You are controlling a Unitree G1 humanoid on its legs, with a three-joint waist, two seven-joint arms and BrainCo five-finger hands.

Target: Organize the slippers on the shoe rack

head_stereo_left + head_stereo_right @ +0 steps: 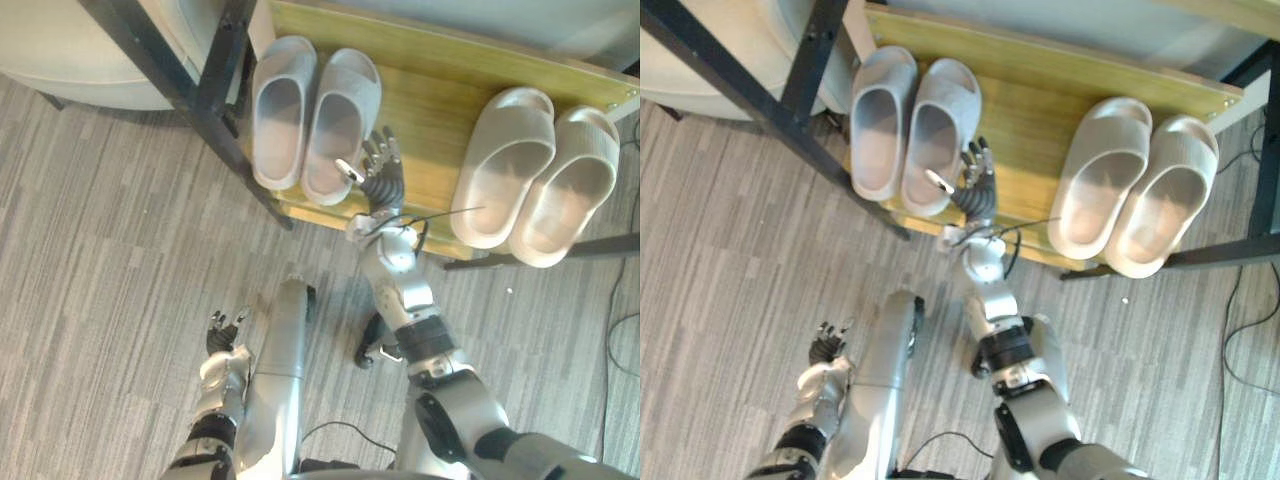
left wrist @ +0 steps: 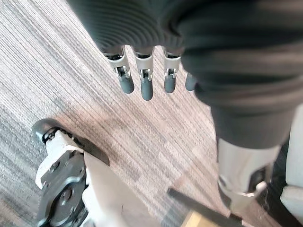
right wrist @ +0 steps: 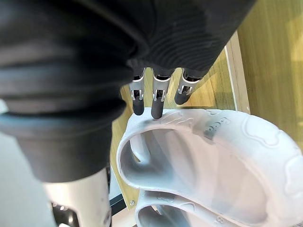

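Note:
A grey pair of slippers (image 1: 338,120) lies side by side at the left end of the low wooden shelf (image 1: 425,110). A beige pair (image 1: 505,165) lies at the right end, its heels hanging over the front edge. My right hand (image 1: 382,175) is at the shelf's front, beside the heel of the right grey slipper (image 3: 227,156). It is open, and its straight fingers (image 3: 157,101) are just to the right of that slipper. My left hand (image 1: 222,335) hangs low over the carpet, away from the rack. It too is open, with its fingers (image 2: 146,85) straight and nothing in them.
A black metal frame bar (image 1: 190,90) slants down across the shelf's left end. A pale round seat (image 1: 70,50) stands behind it at the upper left. Grey striped carpet (image 1: 100,260) covers the floor in front of the rack.

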